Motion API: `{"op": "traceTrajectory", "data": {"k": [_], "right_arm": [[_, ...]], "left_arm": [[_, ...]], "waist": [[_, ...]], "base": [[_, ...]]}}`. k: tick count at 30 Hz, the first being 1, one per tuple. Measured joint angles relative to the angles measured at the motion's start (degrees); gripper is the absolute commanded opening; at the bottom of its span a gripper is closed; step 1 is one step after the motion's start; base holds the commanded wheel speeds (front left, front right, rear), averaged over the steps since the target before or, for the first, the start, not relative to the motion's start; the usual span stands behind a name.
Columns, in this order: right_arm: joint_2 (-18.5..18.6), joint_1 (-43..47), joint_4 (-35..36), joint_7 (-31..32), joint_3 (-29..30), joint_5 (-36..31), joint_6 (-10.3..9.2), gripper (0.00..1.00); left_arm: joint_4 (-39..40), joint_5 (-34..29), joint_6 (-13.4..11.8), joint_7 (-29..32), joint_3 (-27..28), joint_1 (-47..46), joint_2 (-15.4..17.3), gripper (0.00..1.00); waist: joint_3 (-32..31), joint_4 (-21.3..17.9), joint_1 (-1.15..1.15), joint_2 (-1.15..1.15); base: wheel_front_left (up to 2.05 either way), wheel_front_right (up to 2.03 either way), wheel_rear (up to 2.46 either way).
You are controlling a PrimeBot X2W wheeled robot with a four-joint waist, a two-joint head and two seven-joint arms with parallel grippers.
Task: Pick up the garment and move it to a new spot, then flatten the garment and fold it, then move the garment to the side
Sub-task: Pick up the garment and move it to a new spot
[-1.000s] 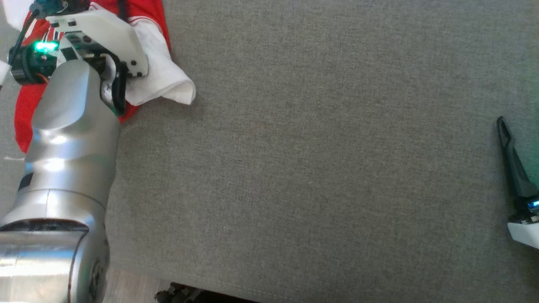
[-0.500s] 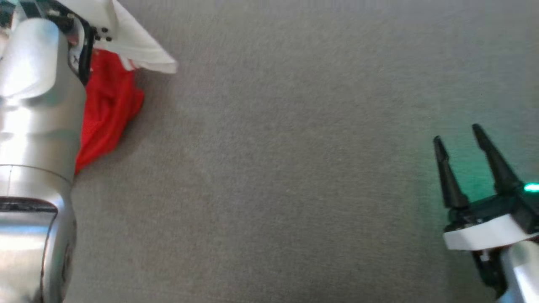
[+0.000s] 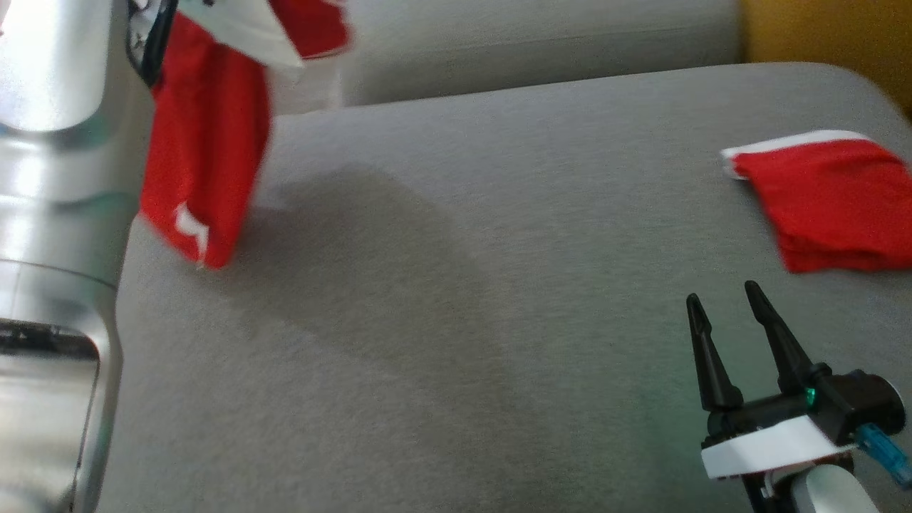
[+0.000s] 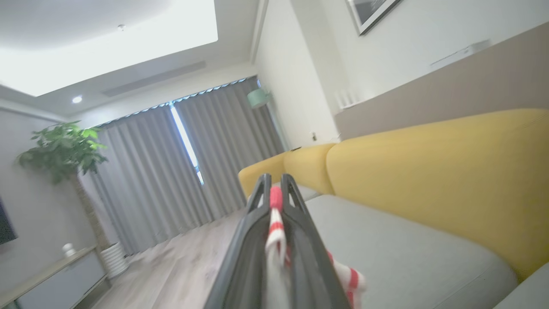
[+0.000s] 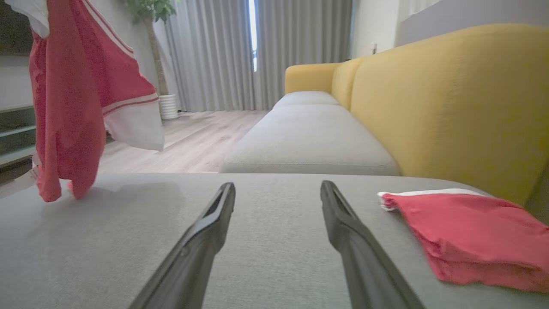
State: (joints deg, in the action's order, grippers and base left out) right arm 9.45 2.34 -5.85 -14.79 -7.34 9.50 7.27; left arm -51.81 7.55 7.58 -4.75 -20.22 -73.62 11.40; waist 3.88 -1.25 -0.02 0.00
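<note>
Upper left of head view: garment (image 3: 206, 164), red with white trim, hanging in a loose column, hem at or just above the grey seat cushion (image 3: 456, 342); raised, by judgement, for carrying to a new spot. Left gripper (image 4: 274, 182): fingers pressed together, pinching a garment edge; cloth drapes directly below it. Lower right: right gripper (image 3: 722, 293), spread, empty, well apart from the garment. Right edge: folded red cloth (image 3: 833, 206), flat on the cushion.

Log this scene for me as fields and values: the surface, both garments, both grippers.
surface: grey sofa cushion
hanging garment: red and white, dangling from the left gripper over the cushion's left side
left gripper: shut on the hanging garment
right gripper: open, empty
folded garment: red, white edge, lying on the cushion's right side
</note>
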Motion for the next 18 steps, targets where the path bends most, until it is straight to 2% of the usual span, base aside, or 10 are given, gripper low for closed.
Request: {"op": "traceTrajectory", "data": {"k": [7,10,14,18], "right_arm": [[-1.1,0.6,0.3,0.0,0.6,-0.1,0.0,1.0],[-1.5,0.6,0.6,0.0,0.9,-0.1,0.0,1.0],[-2.0,0.6,0.9,0.0,1.4,-0.1,0.0,1.0],[-3.0,0.5,0.9,0.0,1.3,-0.1,0.0,1.0]], "left_arm": [[7.8,8.1,0.0,2.2,-5.7,0.2,-1.0,0.0],[10.1,10.8,0.0,3.1,-8.6,2.7,-1.6,0.0],[12.4,13.7,0.0,3.4,-12.7,12.3,-2.3,0.0],[12.1,15.5,-0.3,1.3,-13.9,25.8,-2.1,0.0]], "waist": [[-3.7,-8.5,0.0,0.0],[-3.7,-10.0,0.0,0.0],[-2.0,-10.2,0.03,0.0],[-0.2,-9.9,0.03,0.0]], "base": [[0.0,0.0,0.0],[0.0,0.0,0.0],[0.0,0.0,0.0],[0.0,0.0,0.0]]}}
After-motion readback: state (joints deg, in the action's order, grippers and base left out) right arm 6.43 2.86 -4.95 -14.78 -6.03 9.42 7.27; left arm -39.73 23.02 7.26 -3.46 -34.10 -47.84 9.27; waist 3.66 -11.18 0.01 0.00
